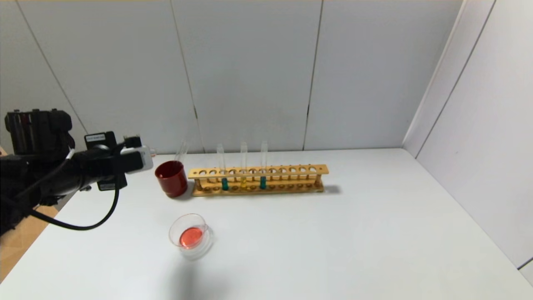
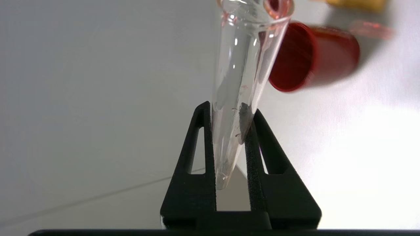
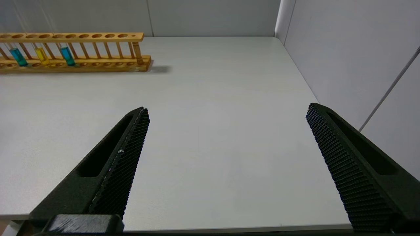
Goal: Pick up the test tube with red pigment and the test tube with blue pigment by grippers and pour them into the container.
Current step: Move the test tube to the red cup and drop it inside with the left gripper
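Left arm: reaches in from the left edge of the head view, forearm about level, raised above the table (image 1: 333, 233), black cable looping under it.
Left gripper (image 2: 229, 131): jaws clamped on the lower end of the test tube with red pigment (image 2: 241, 72); in the head view sits left of the red cup (image 1: 171, 178).
Test tube with red pigment: looks emptied, only faint reddish traces on the glass; in the head view only the tube's mouth end shows, just right of the left gripper; open mouth points toward the cup in the left wrist view.
Container (image 1: 191, 235): clear glass dish on the table, in front of the red cup and apart from it, shallow pool of orange-red liquid inside.
Rack (image 1: 258, 179): wooden, just right of the red cup, three tubes upright in its left half.
Test tube with blue pigment (image 3: 68, 55): upright in the rack, rightmost of the three, right of the yellow tube (image 3: 41, 55); teal tube (image 3: 18, 56) on the far left.
Right gripper (image 3: 226, 113): out of the head view; jaws wide apart, raised over bare table, well apart from the rack's right end, holding nothing.
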